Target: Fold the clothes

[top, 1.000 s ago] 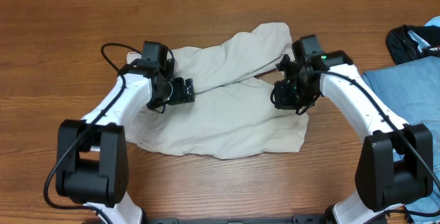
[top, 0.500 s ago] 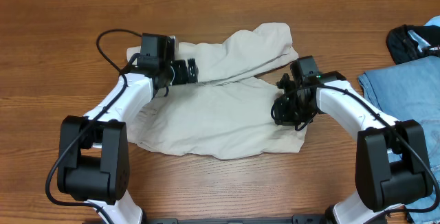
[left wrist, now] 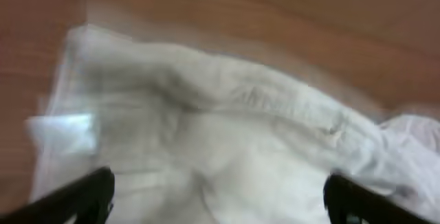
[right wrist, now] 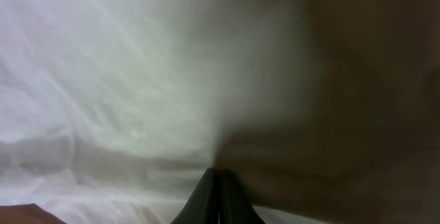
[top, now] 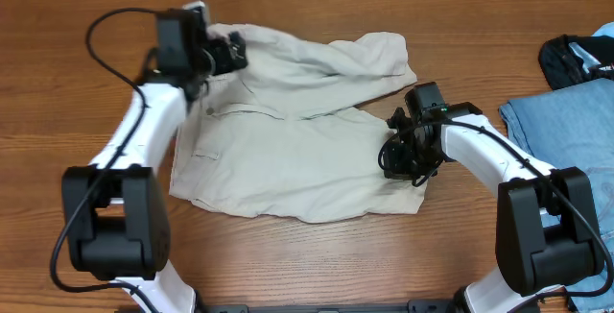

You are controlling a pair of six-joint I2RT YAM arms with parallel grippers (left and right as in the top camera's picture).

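Flattening judged under way: wrinkled pale-beige cotton shorts point(top: 297, 164) are laid on the wooden worktop point(top: 67, 92); left end effector point(top: 228, 56) is spread over the waistband point(left wrist: 275, 104), right end effector point(top: 396, 156) is pinched on fabric. Waistband grasp needed next.

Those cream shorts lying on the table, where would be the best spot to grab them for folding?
Probably the hem of the far leg, approached from the right side, low over the table. The shorts lie flat and wrinkled, so the middle offers little to pinch. That hem is a free edge with bare wood beside it, where jaws can close on it.
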